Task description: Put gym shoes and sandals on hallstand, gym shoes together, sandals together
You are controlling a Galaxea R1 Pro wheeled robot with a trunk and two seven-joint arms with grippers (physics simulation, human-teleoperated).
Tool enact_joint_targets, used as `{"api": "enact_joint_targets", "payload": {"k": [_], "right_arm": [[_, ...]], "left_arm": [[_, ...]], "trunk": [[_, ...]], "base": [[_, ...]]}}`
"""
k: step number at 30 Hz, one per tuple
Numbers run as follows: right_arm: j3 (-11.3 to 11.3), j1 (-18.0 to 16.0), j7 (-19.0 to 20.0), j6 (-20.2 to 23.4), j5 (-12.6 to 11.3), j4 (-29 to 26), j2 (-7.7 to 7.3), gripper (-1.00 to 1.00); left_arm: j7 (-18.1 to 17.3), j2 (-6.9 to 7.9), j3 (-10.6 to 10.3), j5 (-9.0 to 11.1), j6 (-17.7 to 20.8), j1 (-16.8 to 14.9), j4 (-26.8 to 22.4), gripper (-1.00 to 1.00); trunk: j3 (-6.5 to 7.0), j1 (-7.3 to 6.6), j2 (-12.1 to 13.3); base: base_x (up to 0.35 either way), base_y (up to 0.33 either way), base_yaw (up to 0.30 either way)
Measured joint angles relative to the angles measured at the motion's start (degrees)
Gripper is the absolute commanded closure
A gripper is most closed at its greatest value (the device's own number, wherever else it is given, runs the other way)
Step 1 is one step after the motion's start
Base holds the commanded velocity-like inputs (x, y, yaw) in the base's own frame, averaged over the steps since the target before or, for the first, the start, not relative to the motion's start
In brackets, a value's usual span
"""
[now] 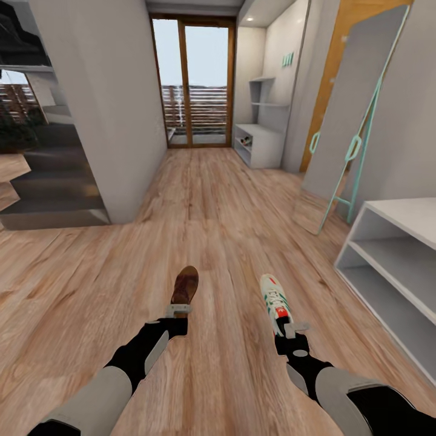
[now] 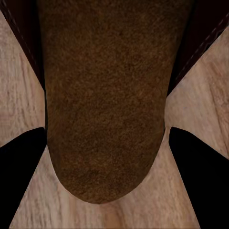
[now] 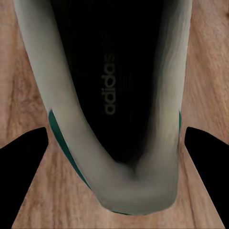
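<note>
Head view puts both arms reaching forward over the corridor floor [image 1: 212, 212], each with a shoe at its tip: the left claw [image 1: 179, 310] is clamped on the heel end of a dark brown sandal [image 1: 185, 284], and the right claw [image 1: 289, 330] is clamped on the heel of a white gym shoe [image 1: 275, 301] with green stripes and a red tongue patch, toes of both pointing away from the robot. Whether either shoe touches the planks cannot be told from here. Left wrist view shows what the head view does not: the sandal's suede-like brown footbed [image 2: 107, 109] rounded at the heel, with a dark finger [image 2: 19, 171] on each side of it and wood planks behind. Right wrist view looks into the gym shoe's dark opening [image 3: 114, 95], where "adidas" is printed on the insole, green trim at the sides, and a dark finger [image 3: 205, 167] flanks each side of the heel. To the right, cut off by the picture's edge, stands a low white bench [image 1: 393, 260] with two open shelves. Beyond it a tall mirror [image 1: 357, 121] with a mint-green frame stands on its own legs. Farther down, on the right, is the hallstand [image 1: 260, 142], its lower shelf holding something small and hard to make out. A glass door [image 1: 194, 82] closes the far end.
</note>
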Motion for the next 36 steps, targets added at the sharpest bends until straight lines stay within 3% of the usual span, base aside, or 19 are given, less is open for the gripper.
{"api": "enact_joint_targets", "payload": {"k": [26, 36], "right_arm": [[0.00, -0.01, 0.02, 0.03, 0.00, 0.01, 0.09, 1.00], [0.00, -0.01, 0.07, 0.06, 0.00, 0.01, 0.09, 1.00]], "left_arm": [[0.02, 0.00, -0.01, 0.00, -0.02, -0.01, 0.01, 1.00], [0.00, 0.00, -0.08, 0.00, -1.47, 0.00, 2.64, 1.00]], "trunk": [[0.00, 0.00, 0.00], [0.00, 0.00, 0.00]], "base": [[0.350, 0.095, 0.000], [0.350, 0.003, 0.000]]}}
